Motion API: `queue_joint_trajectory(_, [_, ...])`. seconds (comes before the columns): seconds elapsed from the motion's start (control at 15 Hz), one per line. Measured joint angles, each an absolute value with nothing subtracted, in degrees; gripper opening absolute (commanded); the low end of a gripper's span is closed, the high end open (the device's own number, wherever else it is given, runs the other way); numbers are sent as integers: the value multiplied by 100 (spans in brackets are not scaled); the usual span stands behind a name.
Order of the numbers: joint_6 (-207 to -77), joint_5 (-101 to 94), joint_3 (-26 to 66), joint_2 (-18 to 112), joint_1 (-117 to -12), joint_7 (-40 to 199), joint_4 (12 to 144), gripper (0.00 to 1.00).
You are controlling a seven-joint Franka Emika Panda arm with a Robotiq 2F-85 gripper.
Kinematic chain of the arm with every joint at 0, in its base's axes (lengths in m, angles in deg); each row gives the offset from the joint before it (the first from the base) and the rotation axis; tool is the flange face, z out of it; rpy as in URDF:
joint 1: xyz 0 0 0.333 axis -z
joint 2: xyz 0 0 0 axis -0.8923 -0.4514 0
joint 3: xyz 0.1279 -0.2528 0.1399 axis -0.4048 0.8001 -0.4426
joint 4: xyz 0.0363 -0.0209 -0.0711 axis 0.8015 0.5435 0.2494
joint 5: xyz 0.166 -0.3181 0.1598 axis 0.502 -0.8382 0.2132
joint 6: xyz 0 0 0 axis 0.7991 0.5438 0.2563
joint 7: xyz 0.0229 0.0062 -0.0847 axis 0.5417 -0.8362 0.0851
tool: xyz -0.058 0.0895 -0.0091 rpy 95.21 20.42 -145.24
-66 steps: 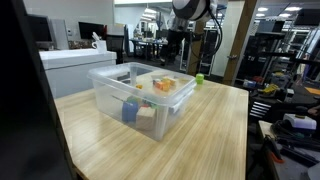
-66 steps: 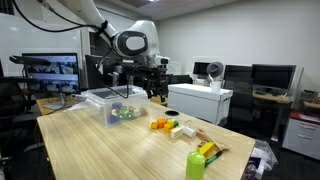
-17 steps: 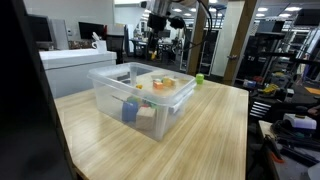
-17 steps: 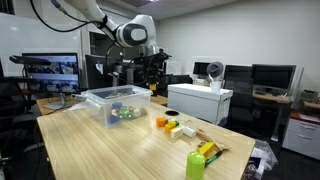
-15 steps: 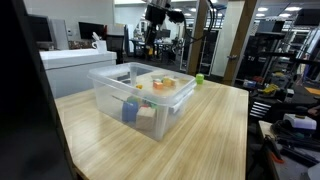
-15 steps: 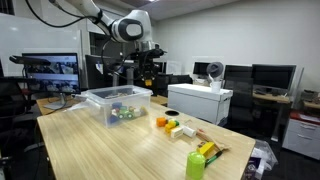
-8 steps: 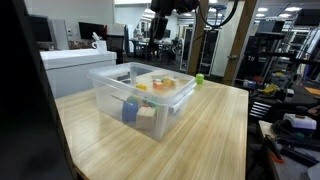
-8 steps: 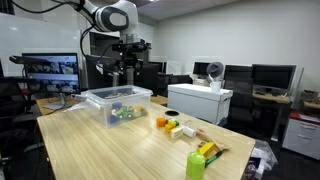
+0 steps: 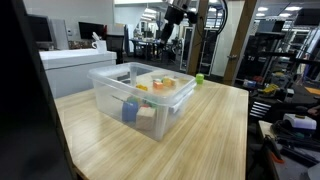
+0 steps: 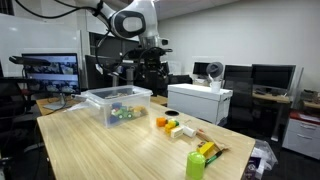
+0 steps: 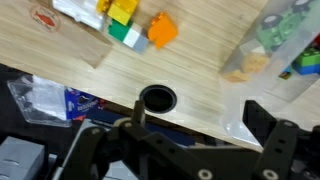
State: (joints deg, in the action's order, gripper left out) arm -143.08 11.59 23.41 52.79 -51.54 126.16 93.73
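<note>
We've got a white arm (image 10: 140, 12), with a dark-ringed grey joint cap just above the fingers (image 11: 278, 140). The gripper (image 11: 180, 150) is all black, blocky and matte.

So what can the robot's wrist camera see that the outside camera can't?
Only the wrist view gives a close look at the round black hole near the table's edge and the crinkly plastic bag lying below that edge. Only an exterior view shows the green cylinder at the table's near end and the lit monitor. Both show the wooden table, the clear bin and the orange block.
</note>
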Motion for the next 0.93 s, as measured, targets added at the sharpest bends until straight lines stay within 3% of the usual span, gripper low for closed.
queue_joint_trajectory(0.47, [-15944, 951, 2593, 4059, -4822, 10842, 9245, 100])
queue_joint_trajectory(0.93, [-15771, 133, 2788, 3622, -4850, 9311, 9100, 100])
